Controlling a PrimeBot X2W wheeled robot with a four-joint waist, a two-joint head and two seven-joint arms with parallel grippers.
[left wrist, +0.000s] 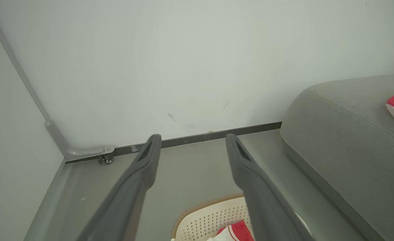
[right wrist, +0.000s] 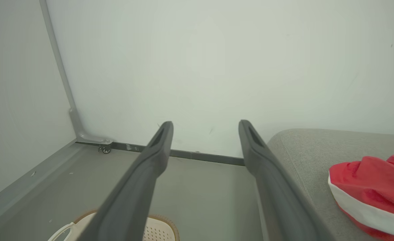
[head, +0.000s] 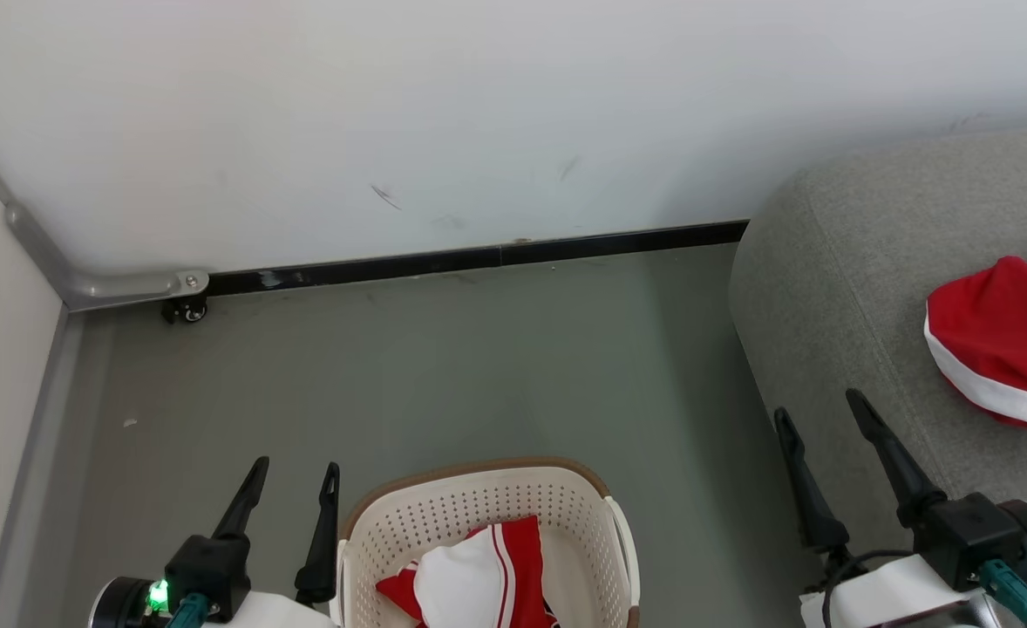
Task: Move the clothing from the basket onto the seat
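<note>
the left gripper (head: 296, 464) stood wide open beside the basket's (head: 479, 467) left rim. a red-and-white garment (head: 479, 580) lay inside; a shallow pinch might snag the wall or drop it on the floor. the right gripper (head: 817, 403) gaped empty at the sofa's (head: 827, 305) left edge, where a second garment (head: 1002, 331) lay. no writing was readable.

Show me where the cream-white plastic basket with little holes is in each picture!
Head view: cream-white perforated plastic basket, bottom centre.
Left wrist view: basket, bottom edge, slightly right.
Right wrist view: basket, bottom edge, left of centre.
Shared landmark: small black caster wheel under the wall.
</note>
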